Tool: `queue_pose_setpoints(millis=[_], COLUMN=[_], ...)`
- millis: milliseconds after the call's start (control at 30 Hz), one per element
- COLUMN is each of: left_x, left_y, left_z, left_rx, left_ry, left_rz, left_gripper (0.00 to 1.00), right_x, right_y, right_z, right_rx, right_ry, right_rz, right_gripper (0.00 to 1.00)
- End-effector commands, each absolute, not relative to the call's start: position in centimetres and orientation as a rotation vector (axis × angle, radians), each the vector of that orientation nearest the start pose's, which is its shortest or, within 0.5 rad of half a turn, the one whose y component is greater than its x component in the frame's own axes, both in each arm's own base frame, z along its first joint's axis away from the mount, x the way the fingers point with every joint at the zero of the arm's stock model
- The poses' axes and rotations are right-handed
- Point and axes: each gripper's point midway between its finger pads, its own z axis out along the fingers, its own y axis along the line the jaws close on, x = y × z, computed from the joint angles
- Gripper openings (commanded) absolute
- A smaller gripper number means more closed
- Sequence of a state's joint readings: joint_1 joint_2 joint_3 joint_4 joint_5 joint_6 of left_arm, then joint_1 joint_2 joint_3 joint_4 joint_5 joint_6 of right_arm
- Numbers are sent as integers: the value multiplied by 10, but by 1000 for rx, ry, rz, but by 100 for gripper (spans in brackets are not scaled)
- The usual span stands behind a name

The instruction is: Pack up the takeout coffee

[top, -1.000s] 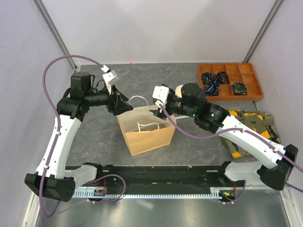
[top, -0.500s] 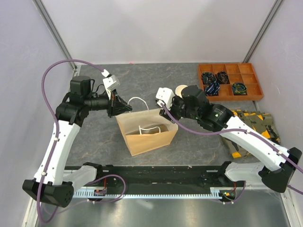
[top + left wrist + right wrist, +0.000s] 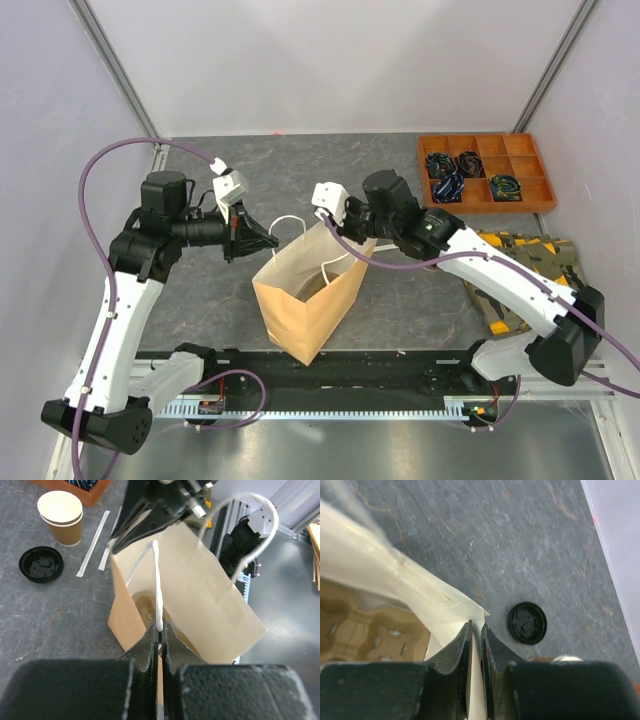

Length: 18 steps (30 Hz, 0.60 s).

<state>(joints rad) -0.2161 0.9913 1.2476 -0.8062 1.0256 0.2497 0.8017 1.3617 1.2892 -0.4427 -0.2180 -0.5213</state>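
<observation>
Pulled the paper bag point(image 3: 305, 300) up since a moment ago. Had it standing upright then. Now stood it tall and tilted, with the mouth open on top.

Pinched the thin white handle point(image 3: 156, 587) with the left gripper point(image 3: 159, 630), shut nearly all the way, with only the cord between the fingers. Pinched the top edge of the bag with the right gripper point(image 3: 475, 630), shut down to a thin gap on that paper.

Saw the brown cup carrier point(image 3: 365, 630) down inside the bag, below and left of the right fingers.

Left the takeout coffee cups point(image 3: 61, 511) outside, stacked, far ahead and to the left of the left fingers, with a black lid point(image 3: 41, 564) just beside them.

Probably got the bag ready for filling. Packed no cups yet.
</observation>
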Motion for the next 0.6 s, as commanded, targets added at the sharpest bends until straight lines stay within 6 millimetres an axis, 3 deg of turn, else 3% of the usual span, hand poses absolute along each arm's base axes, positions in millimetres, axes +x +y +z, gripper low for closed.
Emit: queue_pose_setpoints(millis=[0,167,333,467,567], left_x=[171,162,152,162,183], left_y=[-193,-193,-192,-187,-178], left_z=[335,330,329,326,322], left_rx=[1024,1037,1064,1005,828], left_ry=[1685,1684,1652,1706,1839], left_rz=[-1105,-1106,-1091,-1032,-968], left_gripper=[2,2,2,30,40], right_x=[282,281,265,263,260], right_y=[343,359,367,368,368], right_z=[296,307,322,322,317], right_rx=[-1410,-1464,-1500,-1514,-1523], right_ry=[1345,1200,1034,966,939], right_rz=[476,496,540,525,523], right_gripper=[18,17,0,0,0])
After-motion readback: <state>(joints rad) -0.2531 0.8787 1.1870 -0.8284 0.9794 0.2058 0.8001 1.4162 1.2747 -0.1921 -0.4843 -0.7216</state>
